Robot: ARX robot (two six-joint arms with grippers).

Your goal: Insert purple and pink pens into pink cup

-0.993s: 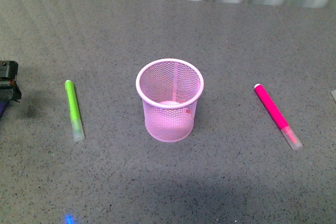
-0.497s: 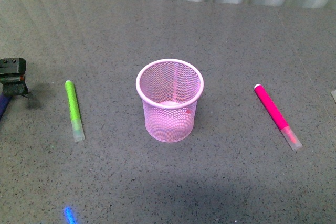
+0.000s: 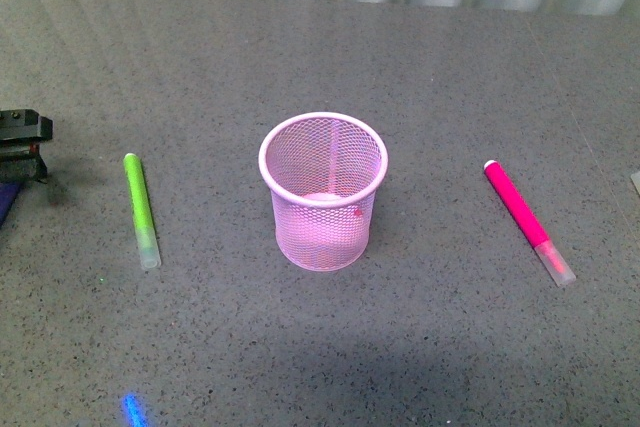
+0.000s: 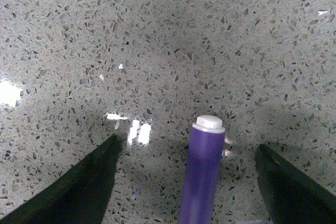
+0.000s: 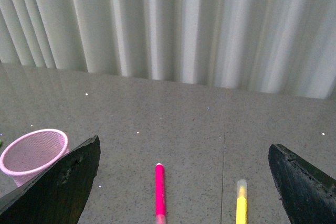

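The pink cup (image 3: 322, 232) stands upright pretty much in the middle of the grey speckled table (image 3: 450, 77), and as far as I can see through the mesh there are no pens in it.

The pink pen (image 3: 520, 209) lies flat on the table off to the robot's right of the cup, well apart from it. Its white end points away from the robot and its clear cap points toward it. On the other side of the cup there's a lime-green marker (image 3: 139, 205), also lying flat with its clear cap on the near end.

The left claw (image 4: 186, 144) is way over at the left edge of the table, low over the surface. Its wrist camera shows both fingers spread wide with the purple pen (image 4: 202, 177) lying between them, white tip pointing out. Neither finger touches the pen, and there's bare table on both sides of it.

The right claw (image 5: 184, 144) isn't in the front view at all. From its own camera it's spread wide too, pinching nothing. It's up above the table with the pink pen showing between its fingers further off. A yellow marker (image 5: 241, 205) lies near that pen, on the side away from the cup. A pale pleated curtain (image 5: 184, 24) hangs behind the table.
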